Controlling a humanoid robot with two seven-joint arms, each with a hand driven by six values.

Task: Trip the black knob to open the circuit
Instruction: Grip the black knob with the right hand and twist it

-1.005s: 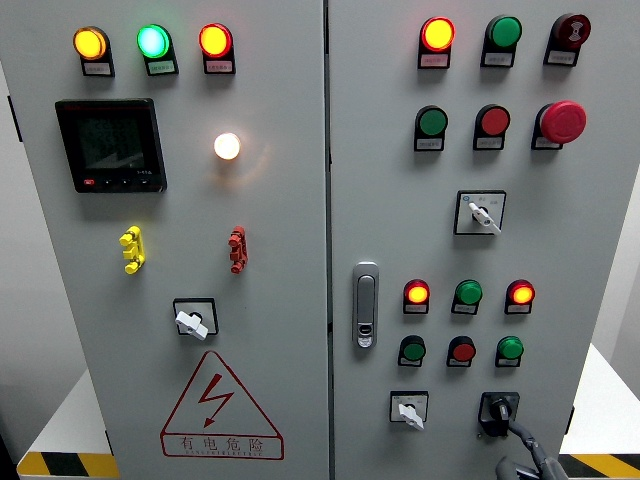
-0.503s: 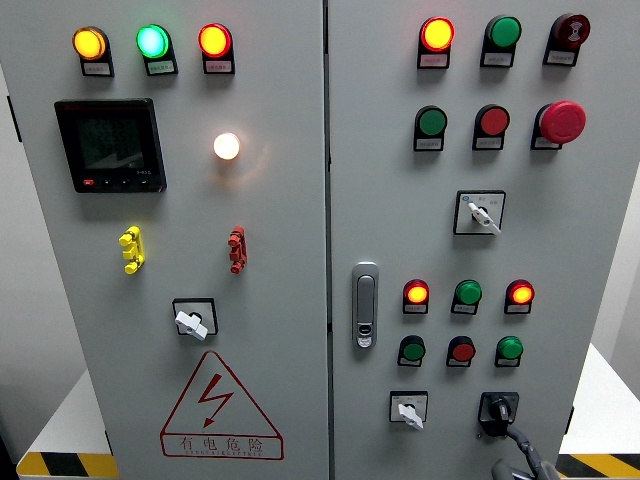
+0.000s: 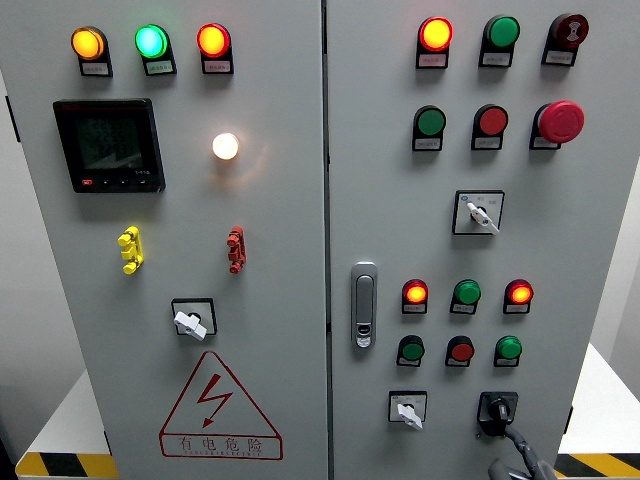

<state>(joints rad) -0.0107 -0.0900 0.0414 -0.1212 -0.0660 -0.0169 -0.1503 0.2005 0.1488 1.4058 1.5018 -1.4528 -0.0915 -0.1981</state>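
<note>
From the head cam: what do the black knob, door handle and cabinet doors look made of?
Black knob: likely moulded plastic, dull black with a soft sheen.
Door handle: looks like chromed or polished metal, with bright reflections.
Cabinet doors: probably painted sheet steel, an even matt light-grey coat.

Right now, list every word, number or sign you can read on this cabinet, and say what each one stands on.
"有电危险" under a lightning bolt: red warning triangle on the left door.
Small tags under the lamps and buttons, for example: too small to read.
Meter screen: blurred, unreadable.
Selector switch plate: markings too small.
</note>
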